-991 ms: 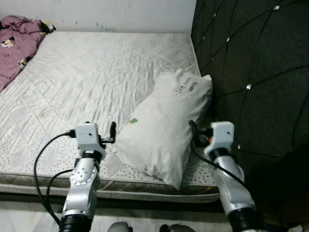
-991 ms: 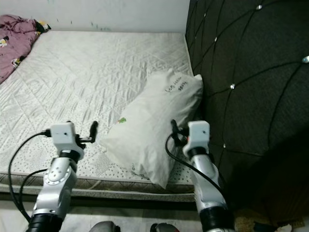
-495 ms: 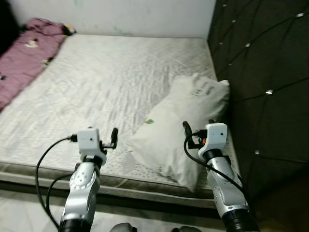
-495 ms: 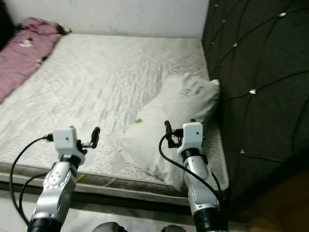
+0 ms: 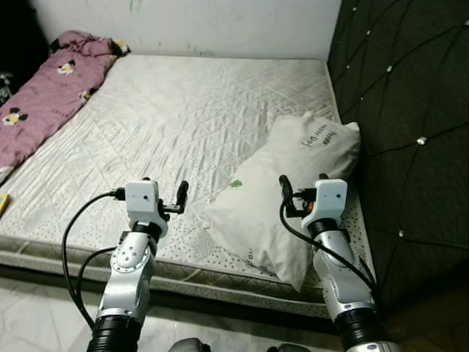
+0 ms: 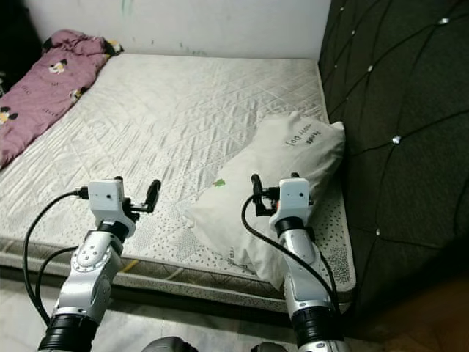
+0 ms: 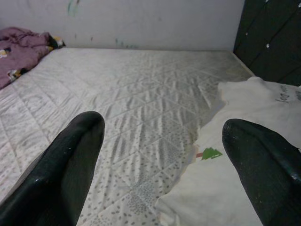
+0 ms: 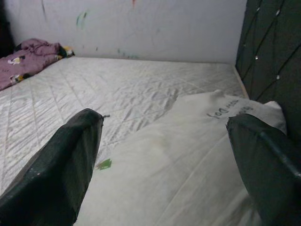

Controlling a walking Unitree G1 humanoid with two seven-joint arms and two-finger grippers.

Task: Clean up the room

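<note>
Pillow point(image 5: 289, 191) first: a white, plump, oblong cushion lying slantwise on the bare mattress point(image 5: 183, 110), at about 3 o'clock of the bed, its far end touching the dark tufted headboard point(image 5: 403, 95). From the left eye, the mattress is pale grey, quilted in diamonds and speckled near its front edge. A pink printed blanket point(image 5: 51, 88) is bunched at 10 o'clock against the white wall point(image 5: 220, 22). There is dark handwriting on the pillow's far end, and a small green mark on its near side. The left gripper point(image 5: 172, 199) hovers over the mattress edge at 7 o'clock, fingers spread. The right gripper point(image 5: 300, 192) hangs over the pillow's near half, also spread.

Right eye, same scene: the headboard's button studs point(image 6: 396, 138) glint, and pale floor point(image 6: 22, 293) runs below the bed.

Left wrist now: two blunt black fingertips point(image 7: 70, 160) set wide apart, quilted fabric between them, the pillow's corner beside one.

Right wrist: fingertips point(image 8: 66, 165) wide apart, nothing gripped, smooth creased pillow cloth point(image 8: 188, 160) beneath them.
</note>
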